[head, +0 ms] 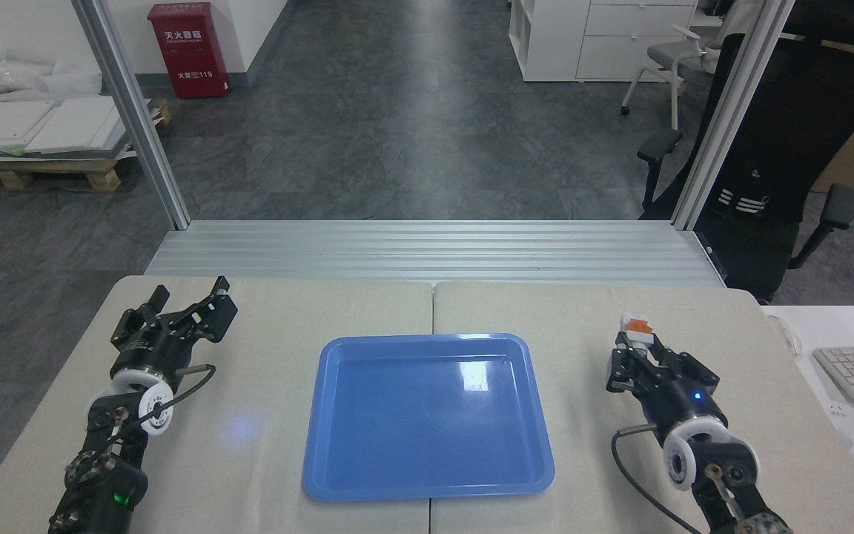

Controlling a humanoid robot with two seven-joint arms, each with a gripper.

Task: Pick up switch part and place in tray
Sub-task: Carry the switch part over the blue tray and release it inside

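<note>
Apparently lifted, switch part point(637, 327) in right end effector point(638, 347)

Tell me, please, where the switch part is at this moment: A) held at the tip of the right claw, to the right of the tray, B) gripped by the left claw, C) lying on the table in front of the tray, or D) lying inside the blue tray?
A: the switch part, white with an orange patch, sits between the fingers of the right claw, right of the tray; the left claw holds nothing.
</note>
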